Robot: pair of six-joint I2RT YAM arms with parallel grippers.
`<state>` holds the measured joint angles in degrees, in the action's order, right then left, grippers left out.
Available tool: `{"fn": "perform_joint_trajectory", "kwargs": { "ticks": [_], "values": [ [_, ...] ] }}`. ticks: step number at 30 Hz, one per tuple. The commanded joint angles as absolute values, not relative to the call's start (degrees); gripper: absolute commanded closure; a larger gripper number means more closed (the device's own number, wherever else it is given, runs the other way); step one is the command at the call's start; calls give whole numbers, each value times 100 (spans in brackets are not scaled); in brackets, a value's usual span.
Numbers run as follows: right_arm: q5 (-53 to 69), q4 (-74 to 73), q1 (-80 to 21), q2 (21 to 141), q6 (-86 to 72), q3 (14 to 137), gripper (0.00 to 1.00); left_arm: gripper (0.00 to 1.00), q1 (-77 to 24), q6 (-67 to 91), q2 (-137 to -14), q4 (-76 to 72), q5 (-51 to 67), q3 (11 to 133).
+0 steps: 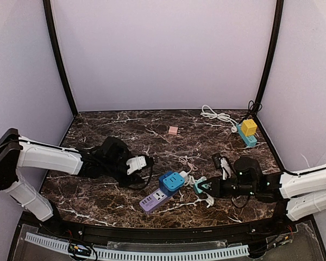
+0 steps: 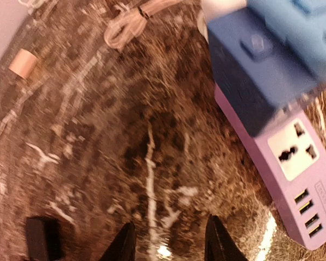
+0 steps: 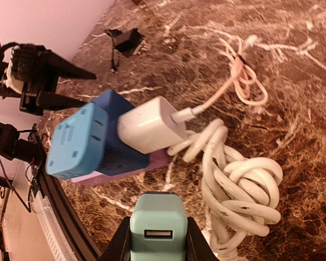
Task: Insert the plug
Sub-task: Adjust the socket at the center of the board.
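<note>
The teal plug is pinched between the jaws of the right gripper, USB port facing the wrist camera. It sits just above the table, near the front edge and right of centre.

Just to its left lies the purple power strip, angled toward the front edge, with one universal socket and a row of USB ports bare at its near end. A blue cube adapter sits on top of the strip's far end, and a white charger is plugged into the side of that cube. The charger's thin pink cable lies bundled further back. A thick white cable is coiled in a knot right beside the teal plug.

The left gripper hovers low over bare marble just left of the strip. Its jaws are parted and nothing is between them.

Toward the back right corner, a yellow cube stands on a teal strip. A small pink block lies near the middle back.
</note>
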<state>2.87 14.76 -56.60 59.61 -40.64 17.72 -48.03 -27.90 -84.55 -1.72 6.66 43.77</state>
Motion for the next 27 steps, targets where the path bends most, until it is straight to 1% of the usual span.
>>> {"fn": "perform_joint_trajectory", "kwargs": {
  "ticks": [1,2,4,7,12,15,19,22,27],
  "values": [
    [26,2459,-5695,6682,-4469,1800,100,66,-4894,-2373,-8686,-234,910,3940],
    [19,2575,-5688,6906,-4408,1889,100,67,-4921,-2285,-8715,-269,1124,3861],
    [62,2840,-5638,7456,-4259,2092,100,67,-5058,-2036,-8727,-340,1172,3724],
    [470,3098,-5461,8063,-3975,2435,100,68,-5277,-1638,-8656,-483,1235,3509],
    [1036,3388,-5155,8627,-3696,2825,100,68,-5617,-1291,-8614,-993,1506,3161],
    [1222,3252,-5051,8841,-3501,3109,100,69,-5821,-1158,-8676,-1388,1509,3027],
    [1581,3100,-4952,9183,-3181,3588,100,68,-5875,-1074,-8829,-2265,1454,2849],
    [1718,2820,-4902,9419,-3050,3912,100,67,-5900,-1134,-8954,-2612,1499,2853],
    [1651,2825,-4706,9089,-3110,3629,100,67,-5935,-1107,-8929,-2856,1596,2760]
  ]
}}
